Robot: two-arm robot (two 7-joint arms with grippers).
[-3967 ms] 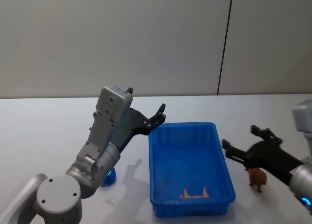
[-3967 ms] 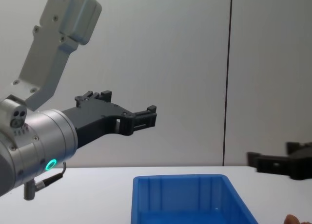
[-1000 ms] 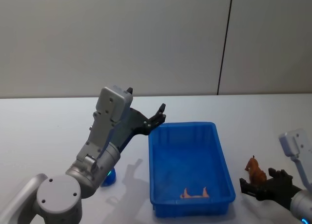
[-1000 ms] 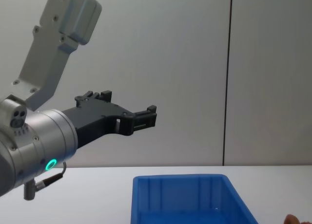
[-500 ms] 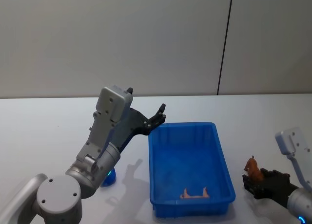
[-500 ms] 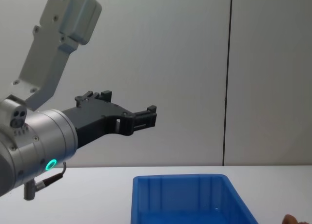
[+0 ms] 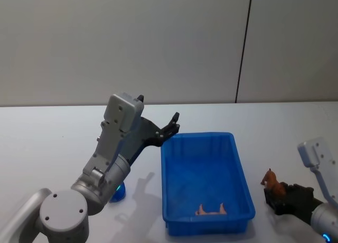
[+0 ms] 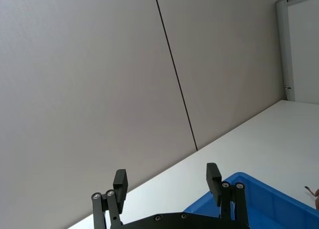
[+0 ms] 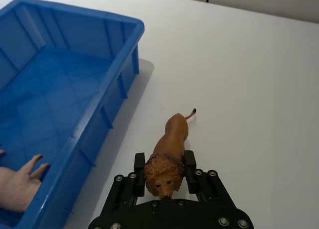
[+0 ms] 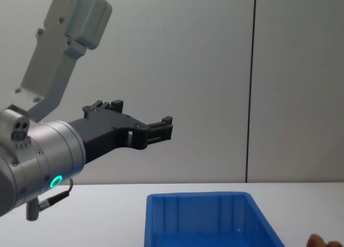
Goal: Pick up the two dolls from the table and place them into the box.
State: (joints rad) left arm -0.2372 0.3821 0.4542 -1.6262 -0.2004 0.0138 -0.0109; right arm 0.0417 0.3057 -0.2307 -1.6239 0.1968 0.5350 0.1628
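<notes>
The right gripper (image 9: 164, 173) sits low over the table (image 9: 249, 64), toward its near right corner, clenched on the lion (image 9: 172, 139). Its two black fingers (image 9: 139, 173) press the mane from either side, just behind the face. The lion's head points back at the wrist, and its body and thin tail stretch away from the gripper. Whether its feet touch the table I cannot tell.

Just beside the lion, toward the table's middle, stands the box (image 9: 75, 15), upright, with its long side running past the doll. The two are near each other but apart. On the box floor, against the near wall, lies a pink piece (image 7: 211, 209).

On the other side of the box, a light glows on the left arm's wrist.

The left gripper (image 7: 171, 125) hangs high in the air above the box's far left corner. Its fingers (image 8: 119, 181) are spread wide with nothing between them.
</notes>
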